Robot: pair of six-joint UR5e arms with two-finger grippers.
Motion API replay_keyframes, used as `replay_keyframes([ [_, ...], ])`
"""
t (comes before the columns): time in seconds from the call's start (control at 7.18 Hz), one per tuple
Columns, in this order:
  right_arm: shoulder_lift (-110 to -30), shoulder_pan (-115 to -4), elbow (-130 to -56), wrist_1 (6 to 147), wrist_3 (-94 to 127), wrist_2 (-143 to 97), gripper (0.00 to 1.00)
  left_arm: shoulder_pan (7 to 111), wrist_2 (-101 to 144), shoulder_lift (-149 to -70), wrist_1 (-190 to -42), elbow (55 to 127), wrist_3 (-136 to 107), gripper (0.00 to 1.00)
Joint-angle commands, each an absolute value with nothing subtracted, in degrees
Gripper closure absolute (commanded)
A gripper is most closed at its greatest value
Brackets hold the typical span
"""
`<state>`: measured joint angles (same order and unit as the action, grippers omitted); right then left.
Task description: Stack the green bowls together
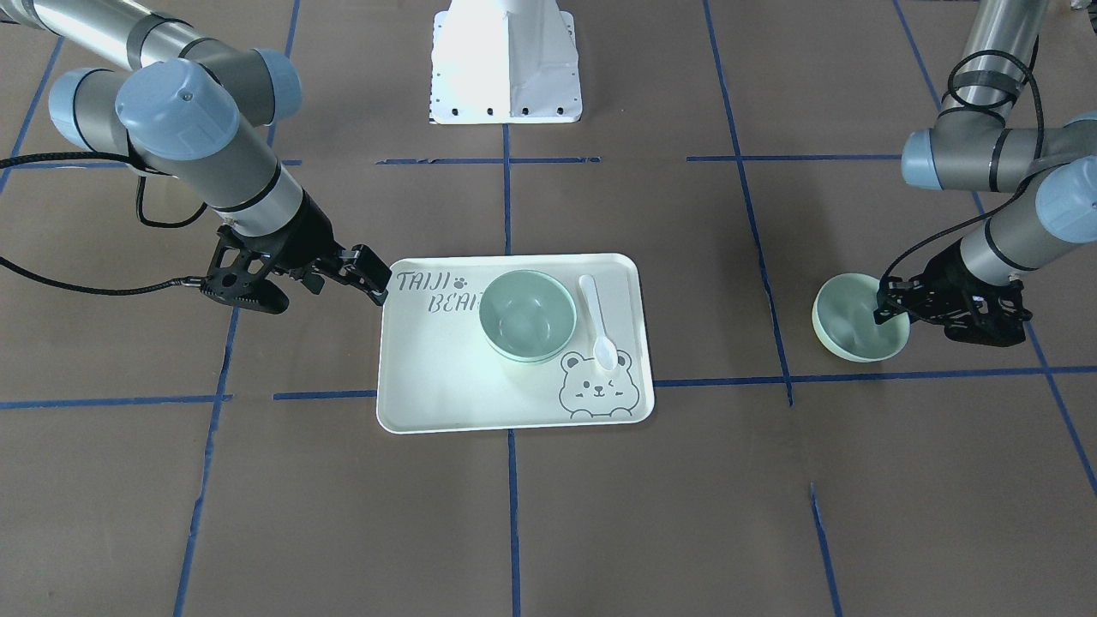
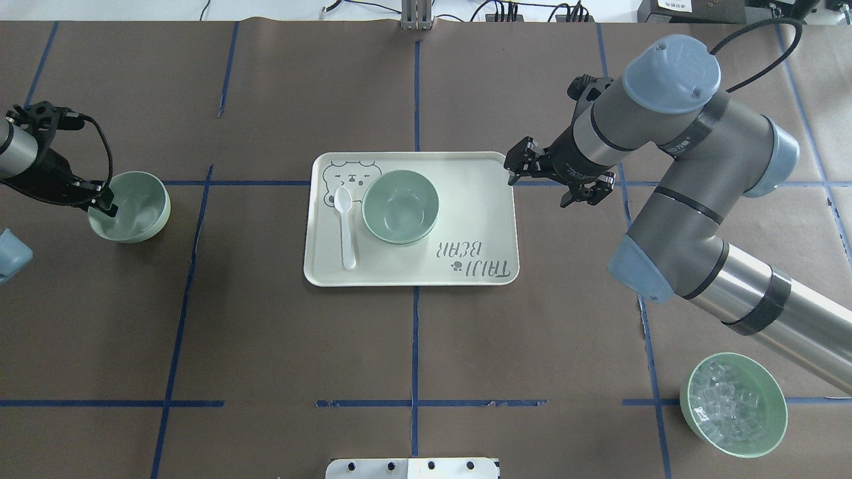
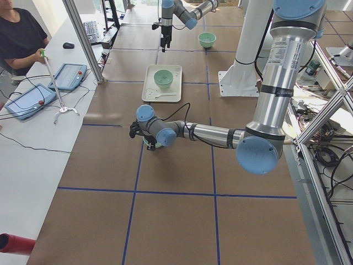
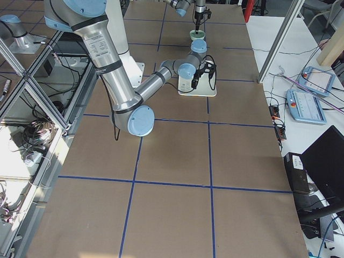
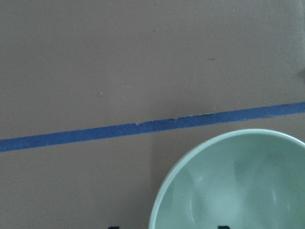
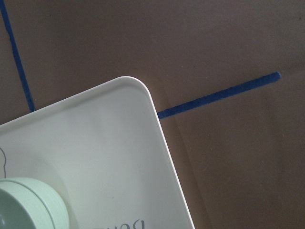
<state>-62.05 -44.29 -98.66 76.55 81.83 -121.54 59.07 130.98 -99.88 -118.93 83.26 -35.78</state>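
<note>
One green bowl [image 2: 136,207] stands alone on the brown table at my left, also in the front view [image 1: 853,319] and the left wrist view [image 5: 238,186]. My left gripper [image 2: 101,203] is open at its rim, one finger outside the wall and one inside, as the left wrist view [image 5: 167,227] shows. Two more green bowls [image 2: 400,206] sit nested on the bear-print tray [image 2: 479,199]. My right gripper [image 2: 518,163] is open and empty just above the tray's far right corner [image 6: 138,88], also in the front view [image 1: 370,274].
A white spoon [image 2: 345,226] lies on the tray to the left of the nested bowls. A green bowl of clear cubes [image 2: 733,404] stands at the near right, under my right arm. Blue tape lines cross the table.
</note>
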Motion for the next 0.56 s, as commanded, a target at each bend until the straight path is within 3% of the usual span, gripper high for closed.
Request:
replay_keyframes([
  [0.0,-62.05,-44.3,-98.7,76.55,81.83,-121.55,0.0,58.89,128.94,-99.84,-118.83,83.32,-35.77,1.0],
  [0.42,-62.22,-45.17,-99.49,76.64,81.83,-122.95,0.0,58.98,129.64,-101.93,-117.86,91.11,-41.52,1.0],
])
